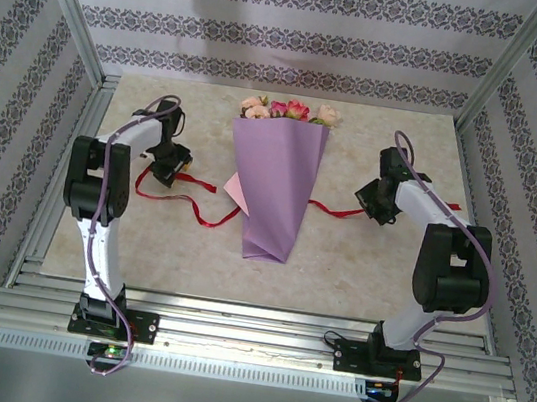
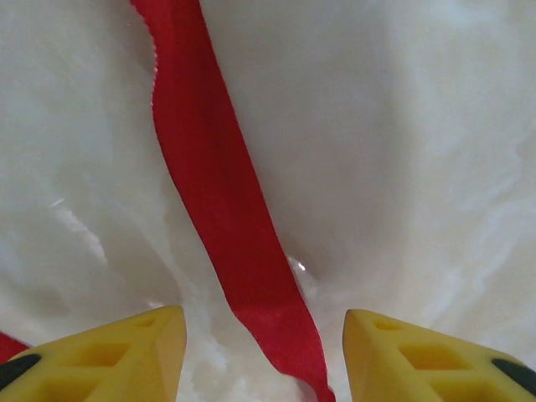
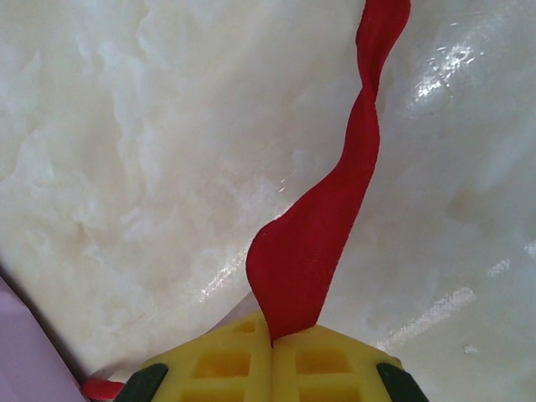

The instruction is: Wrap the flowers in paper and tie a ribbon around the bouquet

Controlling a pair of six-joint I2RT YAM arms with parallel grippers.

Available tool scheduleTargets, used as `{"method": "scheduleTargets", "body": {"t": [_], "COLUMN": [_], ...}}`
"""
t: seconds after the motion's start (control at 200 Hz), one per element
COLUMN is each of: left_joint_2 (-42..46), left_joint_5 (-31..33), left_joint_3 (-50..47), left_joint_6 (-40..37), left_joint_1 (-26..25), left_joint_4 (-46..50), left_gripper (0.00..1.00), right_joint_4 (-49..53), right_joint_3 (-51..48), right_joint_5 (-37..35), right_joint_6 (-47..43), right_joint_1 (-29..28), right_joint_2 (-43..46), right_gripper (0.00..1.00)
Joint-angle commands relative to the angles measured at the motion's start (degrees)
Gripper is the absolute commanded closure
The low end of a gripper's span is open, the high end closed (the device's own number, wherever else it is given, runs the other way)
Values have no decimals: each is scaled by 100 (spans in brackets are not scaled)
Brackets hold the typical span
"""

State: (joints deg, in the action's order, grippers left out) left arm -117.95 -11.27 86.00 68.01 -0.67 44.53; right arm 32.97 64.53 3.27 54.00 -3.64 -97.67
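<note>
On the left, the left gripper (image 1: 167,168) hangs low over the pale, marble-patterned table (image 1: 360,265), its jaws parted with nothing clamped. In the left wrist view its yellow, lattice-moulded fingers (image 2: 126,356) stand on either side of the ribbon (image 2: 218,193), clear of it. The ribbon is flat, matte red with a finely frayed edge (woven, by the look of it). It lies on the glossy surface, its lower end cut off by the frame.

From above, it loops from that gripper to the bouquet (image 1: 276,187) at the table's middle and goes out of sight beneath it. The bouquet is a long, smooth cone of lilac paper (image 1: 277,212), with a pink inner flap showing at its left edge. The flowers (image 1: 290,110) poke out at the far end, their stems hidden inside.

On the right the ribbon emerges, twisted, and runs on past the right gripper (image 3: 272,342), whose yellow fingers are pressed together on it.
</note>
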Motion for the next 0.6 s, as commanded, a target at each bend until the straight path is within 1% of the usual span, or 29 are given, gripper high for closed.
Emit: {"method": "scheduleTargets", "body": {"t": [0.0, 0.035, 0.07, 0.12, 0.19, 0.24, 0.345, 0.485, 0.55, 0.594], "left_joint_2": [-258, -347, -368, -270, 160, 604, 1376, 1730, 1836, 1927], "left_joint_5": [26, -70, -125, -112, 44, 290, 593, 632, 480, 294], "left_joint_3": [102, 70, 41, -32, -108, -112, 267, 1398, 1745, 1860], "left_joint_6": [131, 175, 179, 173, 178, 169, 57, -226, -222, -127], "left_joint_1": [96, 132, 157, 220, 336, 431, 649, 739, 735, 735], "left_joint_4": [-106, -252, -428, -652, -879, -959, -1011, -953, -1243, -1644], "left_gripper": [61, 71, 84, 100, 100, 100, 100, 100, 100, 100], "right_joint_4": [52, 56, 62, 53, 64, 107, 132, 70, 49, -11], "right_joint_3": [114, 113, 109, 103, 136, 182, 217, 320, 473, 561], "right_joint_5": [-25, -28, -36, -28, -11, -34, -81, 17, 172, 318], "right_joint_6": [-91, -101, -110, -120, -198, -260, -360, -520, -638, -684], "right_joint_1": [-78, -85, -93, -98, -128, -169, -266, -407, -521, -632], "right_joint_2": [-68, -66, -68, -60, -50, -42, 27, 65, -16, -74], "right_gripper": [100, 100, 100, 100, 100, 100, 100, 100, 100, 100]}}
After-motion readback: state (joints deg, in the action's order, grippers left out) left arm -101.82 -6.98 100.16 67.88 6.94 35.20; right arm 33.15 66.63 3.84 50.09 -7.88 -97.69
